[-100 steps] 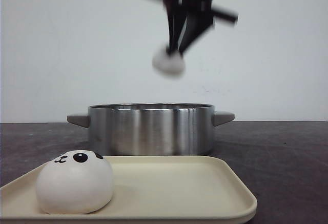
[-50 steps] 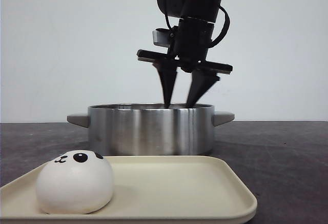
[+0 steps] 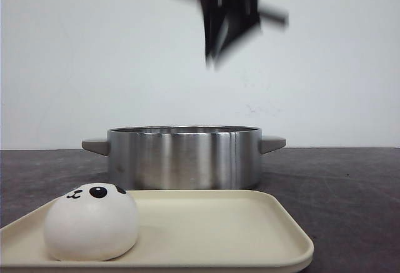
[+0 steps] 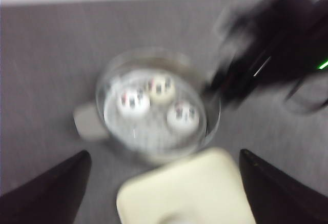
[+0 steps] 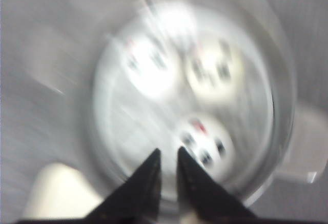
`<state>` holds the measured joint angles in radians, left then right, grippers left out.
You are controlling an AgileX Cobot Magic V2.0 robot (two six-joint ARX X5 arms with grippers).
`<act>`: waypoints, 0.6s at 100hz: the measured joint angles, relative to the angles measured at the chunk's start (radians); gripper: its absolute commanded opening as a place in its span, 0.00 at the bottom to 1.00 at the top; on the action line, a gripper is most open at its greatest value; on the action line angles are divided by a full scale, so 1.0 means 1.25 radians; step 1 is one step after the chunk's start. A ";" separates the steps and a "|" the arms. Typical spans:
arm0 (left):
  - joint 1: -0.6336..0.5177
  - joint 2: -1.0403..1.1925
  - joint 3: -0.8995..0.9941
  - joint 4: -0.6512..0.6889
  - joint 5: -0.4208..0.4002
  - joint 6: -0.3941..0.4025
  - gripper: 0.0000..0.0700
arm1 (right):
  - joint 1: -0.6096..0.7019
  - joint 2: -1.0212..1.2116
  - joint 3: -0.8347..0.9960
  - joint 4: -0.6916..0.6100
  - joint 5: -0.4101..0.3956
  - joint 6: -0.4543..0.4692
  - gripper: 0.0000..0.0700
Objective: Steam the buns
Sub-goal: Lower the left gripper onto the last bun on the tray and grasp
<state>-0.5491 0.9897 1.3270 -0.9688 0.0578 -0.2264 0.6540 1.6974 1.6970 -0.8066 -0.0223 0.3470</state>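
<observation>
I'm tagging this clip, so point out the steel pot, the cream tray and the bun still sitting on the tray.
steel pot [image 3: 183,158], front view, middle of its outer wall.
cream tray [image 3: 212,226], front view, bare floor right of the bun.
bun on the tray [image 3: 91,225], front view, its white front below the panda face.

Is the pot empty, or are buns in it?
Not empty. Both wrist views show three buns inside the pot; one more sits out on the tray.

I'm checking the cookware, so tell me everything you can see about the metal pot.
The pot is wide, low, shiny steel with two stubby grey side handles. It stands upright and lidless on the dark table, just behind the cream tray. From above, three white buns sit inside on its pale floor. Nothing grips it.
</observation>
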 measured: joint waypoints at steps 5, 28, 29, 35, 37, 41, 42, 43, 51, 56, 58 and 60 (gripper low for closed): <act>-0.008 0.000 -0.054 0.010 0.025 0.000 0.78 | 0.015 -0.063 0.011 0.018 0.000 -0.003 0.00; -0.041 0.043 -0.286 0.087 0.100 -0.009 0.78 | 0.094 -0.274 0.020 0.012 0.090 -0.008 0.00; -0.042 0.047 -0.294 0.090 0.102 -0.009 0.78 | 0.097 -0.277 0.020 0.011 0.095 -0.008 0.00; -0.048 0.072 -0.332 0.105 0.119 -0.016 0.78 | 0.112 -0.294 0.020 0.008 0.127 -0.008 0.00; -0.051 0.082 -0.340 0.107 0.125 -0.017 0.78 | 0.116 -0.297 0.020 0.008 0.136 -0.008 0.00; -0.057 0.102 -0.348 0.108 0.132 -0.020 0.78 | 0.123 -0.301 0.020 0.007 0.150 -0.008 0.00; -0.059 0.107 -0.348 0.109 0.134 -0.020 0.78 | 0.125 -0.302 0.020 0.007 0.153 -0.008 0.00; -0.060 0.111 -0.349 0.109 0.136 -0.020 0.78 | 0.126 -0.302 0.019 0.007 0.156 -0.008 0.00; -0.074 0.150 -0.349 0.125 0.141 -0.020 0.78 | 0.130 -0.305 0.019 0.005 0.165 -0.008 0.00; -0.081 0.176 -0.349 0.136 0.141 -0.020 0.78 | 0.130 -0.305 0.018 0.001 0.166 -0.008 0.00; -0.084 0.187 -0.349 0.141 0.141 -0.020 0.78 | 0.130 -0.305 0.018 -0.001 0.166 -0.008 0.00; -0.087 0.199 -0.349 0.146 0.142 -0.020 0.78 | 0.131 -0.305 0.018 -0.002 0.166 -0.008 0.00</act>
<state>-0.6575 1.2385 0.8909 -0.7860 0.2348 -0.2516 0.8173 1.3163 1.7195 -0.8093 0.1848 0.3370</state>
